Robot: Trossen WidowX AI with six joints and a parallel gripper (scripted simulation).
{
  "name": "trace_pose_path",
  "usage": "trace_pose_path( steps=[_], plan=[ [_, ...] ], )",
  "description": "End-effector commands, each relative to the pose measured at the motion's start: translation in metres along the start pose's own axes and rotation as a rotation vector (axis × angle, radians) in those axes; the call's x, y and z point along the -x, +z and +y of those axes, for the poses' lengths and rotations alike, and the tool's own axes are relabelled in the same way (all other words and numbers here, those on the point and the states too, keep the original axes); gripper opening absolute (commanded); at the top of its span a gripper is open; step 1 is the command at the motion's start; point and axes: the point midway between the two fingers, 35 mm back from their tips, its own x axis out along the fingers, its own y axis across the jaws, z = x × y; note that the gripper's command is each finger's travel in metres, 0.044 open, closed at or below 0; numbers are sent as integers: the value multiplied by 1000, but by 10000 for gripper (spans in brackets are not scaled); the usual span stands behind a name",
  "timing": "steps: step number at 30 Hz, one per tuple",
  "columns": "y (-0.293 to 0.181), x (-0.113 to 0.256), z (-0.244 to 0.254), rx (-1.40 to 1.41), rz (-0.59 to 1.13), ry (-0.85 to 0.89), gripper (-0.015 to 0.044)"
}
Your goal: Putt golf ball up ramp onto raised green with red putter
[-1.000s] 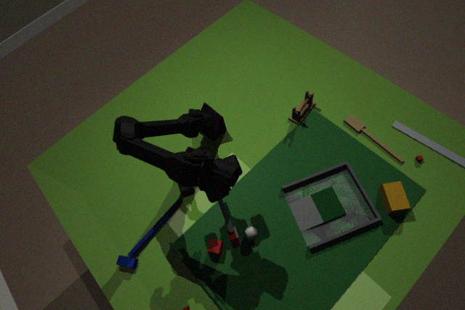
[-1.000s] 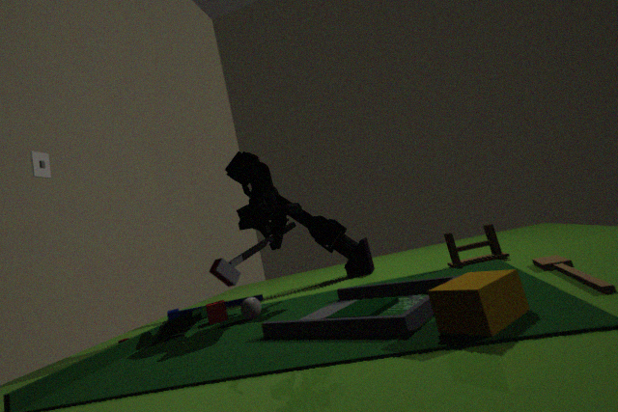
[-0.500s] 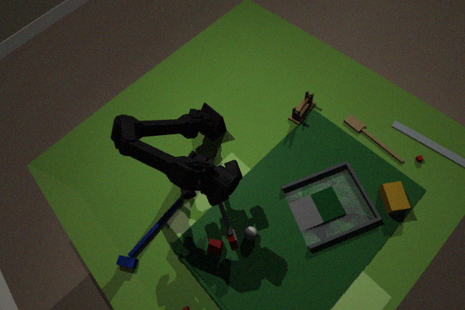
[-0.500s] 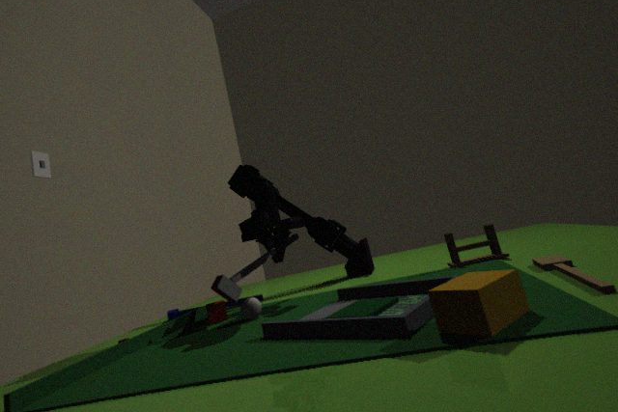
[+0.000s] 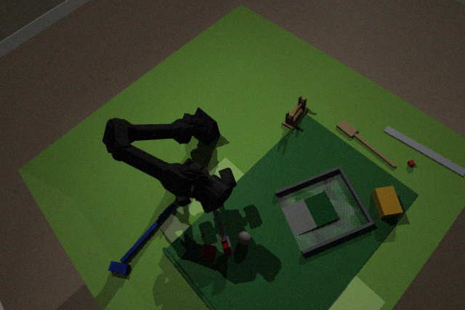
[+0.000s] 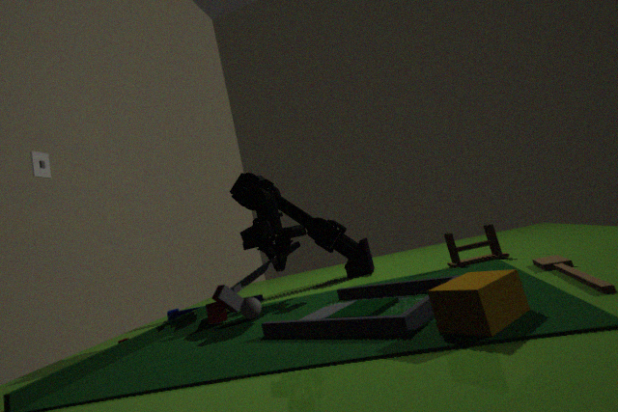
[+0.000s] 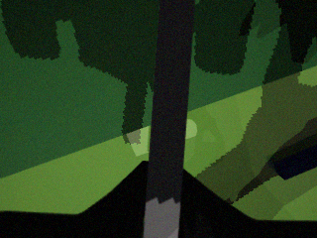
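Observation:
My gripper point(image 5: 215, 209) point(image 6: 280, 264) point(image 7: 158, 168) is shut on the grey shaft of the red putter. The shaft slants down to the putter head point(image 5: 226, 246) point(image 6: 228, 298), red with a pale face, low over the dark green mat point(image 5: 262, 171) point(image 6: 150, 368). The white golf ball point(image 5: 244, 237) point(image 6: 251, 308) is on the mat just beside the head's pale face; I cannot tell if they touch. The grey ramp point(image 5: 298, 217) point(image 6: 326, 311) leads up to the raised green point(image 5: 322, 207) point(image 6: 366, 306) inside a grey-walled frame, right of the ball in the top and exterior views.
A red block point(image 5: 208, 251) point(image 6: 216, 314) sits close behind the putter head. A blue putter point(image 5: 139, 240) point(image 7: 299, 161) lies left of the mat. A yellow block point(image 5: 389, 201) point(image 6: 479, 300) stands beyond the frame. A wooden stand point(image 5: 296, 114) and a wooden paddle point(image 5: 347, 128) are farther back.

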Motion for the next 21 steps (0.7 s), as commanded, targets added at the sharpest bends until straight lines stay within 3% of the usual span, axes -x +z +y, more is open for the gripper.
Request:
trace_pose_path(
  steps=[1,21],
  plan=[
    [1,-6,0,5,-9,-2,0],
    [1,-13,-10,3,-6,-3,0]
  ],
)
